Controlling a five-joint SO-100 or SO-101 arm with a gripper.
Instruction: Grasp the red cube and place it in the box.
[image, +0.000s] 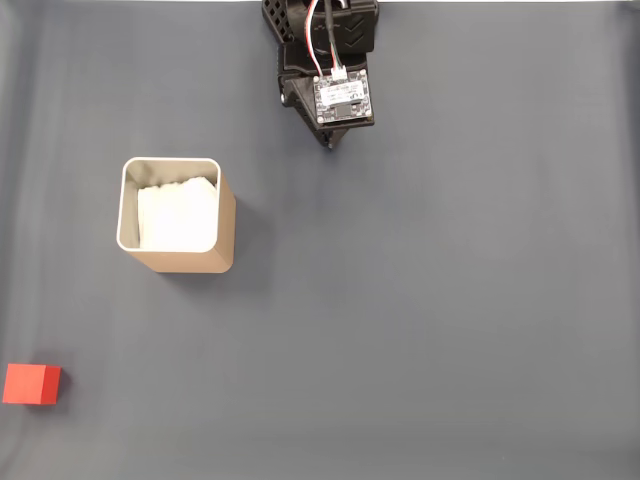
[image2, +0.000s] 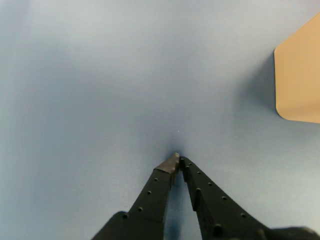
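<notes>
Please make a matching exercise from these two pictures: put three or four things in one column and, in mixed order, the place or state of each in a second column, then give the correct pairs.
Column one:
1. red cube
2. box
3. gripper
4. table

Column two:
A. fingers closed together, holding nothing, in the wrist view
B. dark grey surface under everything
C. bottom left corner of the fixed view, lying alone
D. tan, open on top, white lining inside, left of centre in the fixed view

Pairs: 1-C, 2-D, 3-A, 4-B
</notes>
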